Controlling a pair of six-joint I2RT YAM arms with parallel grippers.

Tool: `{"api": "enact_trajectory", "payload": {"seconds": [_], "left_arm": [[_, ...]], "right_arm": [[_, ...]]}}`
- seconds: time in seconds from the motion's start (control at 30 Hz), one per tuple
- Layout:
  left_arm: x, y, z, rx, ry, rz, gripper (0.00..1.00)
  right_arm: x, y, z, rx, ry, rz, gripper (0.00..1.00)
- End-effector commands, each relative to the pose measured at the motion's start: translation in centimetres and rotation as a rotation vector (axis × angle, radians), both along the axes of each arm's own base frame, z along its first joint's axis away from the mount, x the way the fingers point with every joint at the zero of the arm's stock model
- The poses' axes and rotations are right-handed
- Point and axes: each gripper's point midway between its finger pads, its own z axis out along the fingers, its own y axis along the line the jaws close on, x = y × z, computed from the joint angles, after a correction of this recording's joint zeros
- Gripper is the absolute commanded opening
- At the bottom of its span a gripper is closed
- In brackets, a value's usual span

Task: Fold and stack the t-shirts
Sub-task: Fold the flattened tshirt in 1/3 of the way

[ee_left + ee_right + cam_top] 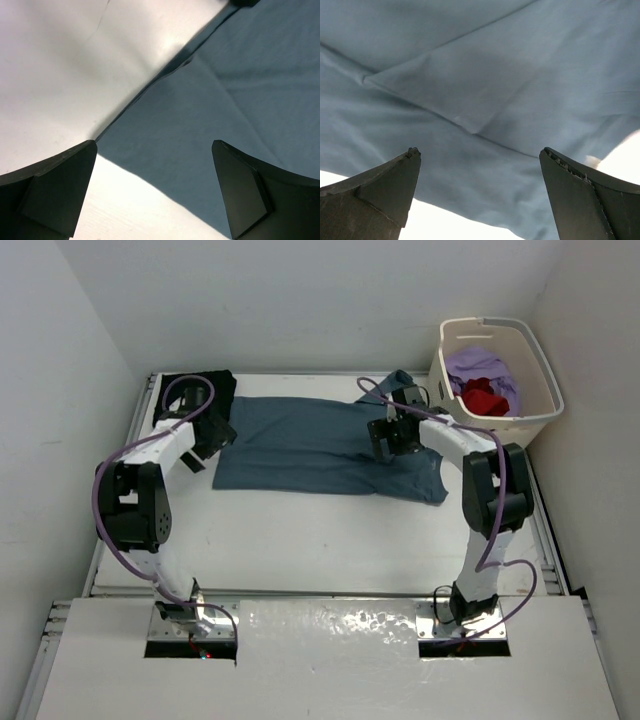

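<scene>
A grey-blue t-shirt lies spread across the far half of the table, partly folded. A folded black t-shirt lies at the far left corner. My left gripper is open and empty above the blue shirt's left edge; the left wrist view shows that edge between the fingers. My right gripper is open and empty above the shirt's right part, over a folded sleeve.
A cream laundry basket stands at the far right with purple and red garments inside. White walls close in on both sides of the table.
</scene>
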Motion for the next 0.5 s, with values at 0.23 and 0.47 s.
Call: {"api": "enact_trajectory", "payload": {"seconds": [0.23, 0.47], "left_arm": [[-0.8, 0.5, 0.0, -0.004, -0.009, 0.005, 1.0], [-0.8, 0.7, -0.1, 0.007, 0.007, 0.006, 1.0]], "right_arm": [[1.9, 5.1, -2.3, 0.18, -0.024, 0.016, 0.99], [2.1, 5.3, -3.3, 0.179, -0.011, -0.01, 0.99]]}}
